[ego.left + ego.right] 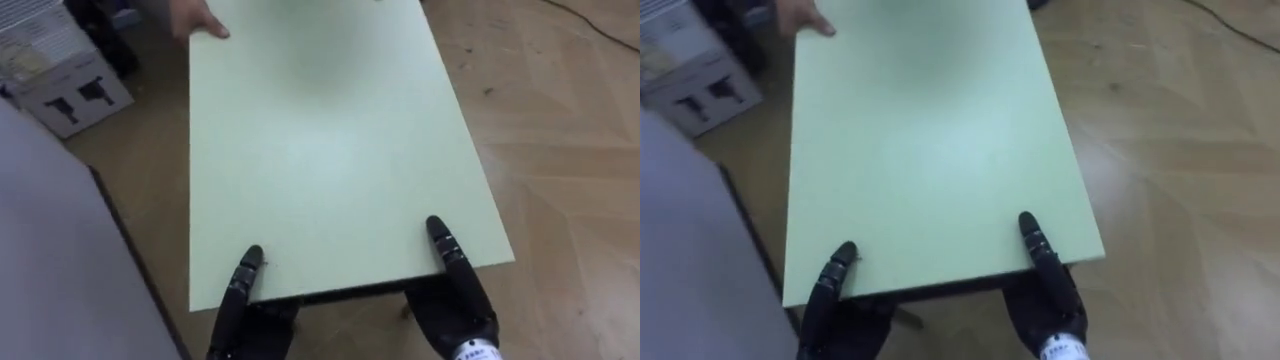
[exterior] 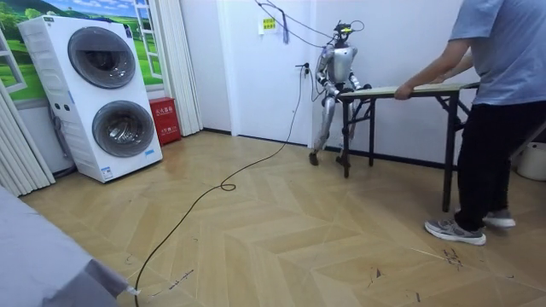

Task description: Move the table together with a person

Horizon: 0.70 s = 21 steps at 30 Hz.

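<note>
A long pale green table (image 1: 330,150) stretches away from me over the wooden floor. My left hand (image 1: 236,318) grips its near edge at the left, thumb on top and palm below. At the near right corner my right hand (image 1: 458,308) holds the edge the same way. A person's hand (image 1: 196,20) holds the far left corner. In the room view the person (image 2: 499,102) stands at one end of the table (image 2: 426,88) with both arms on it, and I stand at the other end, close to the white wall.
A grey surface (image 1: 50,250) with a dark edge runs close along the table's left side. A white box (image 1: 72,95) sits on the floor at upper left. Stacked washing machines (image 2: 107,94) and a red box (image 2: 162,119) stand across the room.
</note>
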Tool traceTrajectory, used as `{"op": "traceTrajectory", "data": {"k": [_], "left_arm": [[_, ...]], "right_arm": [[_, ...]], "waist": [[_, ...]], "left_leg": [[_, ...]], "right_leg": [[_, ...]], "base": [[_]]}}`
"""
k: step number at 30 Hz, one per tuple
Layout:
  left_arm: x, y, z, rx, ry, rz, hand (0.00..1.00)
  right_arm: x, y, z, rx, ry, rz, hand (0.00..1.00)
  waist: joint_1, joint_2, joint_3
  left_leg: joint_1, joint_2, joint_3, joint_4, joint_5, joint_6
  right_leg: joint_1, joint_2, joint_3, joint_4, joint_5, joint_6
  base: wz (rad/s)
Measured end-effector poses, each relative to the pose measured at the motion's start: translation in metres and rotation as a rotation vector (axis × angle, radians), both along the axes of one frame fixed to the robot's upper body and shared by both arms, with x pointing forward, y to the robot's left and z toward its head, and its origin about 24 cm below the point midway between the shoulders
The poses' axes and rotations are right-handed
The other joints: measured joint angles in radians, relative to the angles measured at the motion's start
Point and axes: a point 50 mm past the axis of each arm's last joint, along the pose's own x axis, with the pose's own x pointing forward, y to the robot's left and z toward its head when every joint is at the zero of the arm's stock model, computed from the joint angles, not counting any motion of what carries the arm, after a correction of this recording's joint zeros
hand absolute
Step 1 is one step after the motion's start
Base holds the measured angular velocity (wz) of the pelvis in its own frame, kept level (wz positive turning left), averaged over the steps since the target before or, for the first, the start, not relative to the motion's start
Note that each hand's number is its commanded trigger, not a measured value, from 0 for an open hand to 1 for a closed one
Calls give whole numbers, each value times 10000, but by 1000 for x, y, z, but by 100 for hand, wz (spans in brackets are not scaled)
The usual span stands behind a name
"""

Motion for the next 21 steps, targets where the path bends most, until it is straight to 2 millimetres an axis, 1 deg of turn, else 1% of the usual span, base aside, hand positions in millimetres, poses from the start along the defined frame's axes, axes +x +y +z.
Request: {"op": "traceTrajectory", "data": {"k": [1, 2, 3, 4, 5, 6, 7, 8, 10, 11, 12, 13, 14, 15, 16, 17, 19, 21], "left_arm": [[1, 1, 0, 84, 14, -54, 100], [2, 0, 0, 101, 68, -89, 100], [2, -2, 0, 143, 159, -248, 100], [3, -2, 0, 145, 164, -328, 100], [3, -2, 0, 146, 161, -334, 100], [4, -2, 1, 151, 175, -334, 100], [5, -1, 2, 203, 195, -314, 100], [5, 0, 3, 249, 200, -296, 100], [7, 4, 5, 381, 190, -106, 100], [6, 5, 5, 402, 202, -100, 100], [6, 5, 4, 393, 228, -102, 100], [6, 5, 4, 393, 230, -99, 100], [6, 5, 5, 399, 220, -93, 100], [6, 6, 5, 436, 183, -60, 100], [7, 6, 6, 467, 141, -66, 100], [7, 6, 6, 469, 123, -70, 100], [7, 8, 7, 531, 85, -86, 100], [7, 9, 7, 574, 108, -76, 100]], "right_arm": [[-2, 0, -1, 106, 92, -48, 100], [-4, 0, -2, 144, 147, -109, 100], [-7, -1, -3, 206, 269, -259, 100], [-7, -2, -3, 264, 258, -334, 100], [-6, -2, -3, 254, 240, -328, 100], [-6, -2, -1, 217, 245, -274, 100], [-4, -1, -1, 205, 281, -213, 100], [-3, 1, -1, 219, 321, -193, 100], [-2, 5, -1, 329, 427, -204, 100], [-2, 5, -1, 327, 458, -195, 100], [-2, 5, -1, 333, 489, -203, 100], [-2, 5, -1, 366, 492, -218, 100], [-2, 5, -1, 396, 497, -224, 100], [-2, 6, -1, 445, 505, -214, 100], [-2, 7, -1, 477, 508, -224, 100], [-2, 7, -1, 497, 512, -233, 100], [-3, 8, -2, 514, 547, -176, 100], [-4, 9, -3, 543, 603, -139, 100]], "waist": [[-24, -43, 2], [-102, -48, 10], [-329, -61, -19], [-204, -71, -7], [-118, -77, -4], [159, -97, -17], [480, -163, -13], [579, -209, -17], [633, -340, 0], [637, -381, 2], [681, -417, 16], [800, -427, 18], [879, -427, 19], [931, -436, 17], [934, -444, 22], [933, -445, 22], [952, -442, 24], [922, -453, 30]], "left_leg": [[2, -155, -212, 70, 81, -10], [-7, -195, -266, 155, 94, -19], [-29, -86, 26, 208, 146, -101], [-53, 344, 825, 204, 133, -113], [-57, 479, 1098, 170, 114, -126], [-20, 556, 1221, -34, 119, -153], [73, 562, 1175, -319, 208, -266], [124, 560, 1124, -476, 278, -327], [371, 448, 756, -1007, 524, -607], [456, 398, 676, -1158, 584, -696], [613, 377, 662, -1360, 673, -815], [689, 374, 622, -1426, 727, -778], [690, 372, 561, -1438, 728, -771], [672, 338, 401, -1446, 725, -756], [672, 262, 230, -1468, 788, -651], [670, 221, 133, -1468, 815, -607], [663, 143, -173, -1525, 932, -428], [652, 70, -395, -1537, 997, -366]], "right_leg": [[-276, 537, 562, -684, 40, 72], [-330, 731, 826, -704, 252, 227], [-213, 713, 720, -769, 189, 155], [-152, 485, 227, -898, 212, 143], [-124, 398, -7, -950, 244, 172], [-60, 338, -231, -1144, 349, 258], [47, 422, -277, -1475, 567, 297], [125, 484, -244, -1676, 668, 288], [616, 684, -259, -2511, 1005, 230], [742, 697, -271, -2692, 1056, 246], [1008, 698, -399, -3045, 1172, 242], [1191, 721, -518, -3278, 1252, 252], [1268, 761, -536, -3375, 1288, 258], [1374, 818, -592, -3516, 1334, 295], [1448, 809, -786, -3543, 1320, 292], [1479, 805, -879, -3553, 1306, 286], [1637, 823, -1254, -3700, 1289, 257], [1707, 825, -1516, -3699, 1248, 213]], "base": [[108], [134], [111], [88], [22], [-9], [-15], [0], [41], [51], [37], [29], [26], [36], [44], [46], [44], [44]]}}
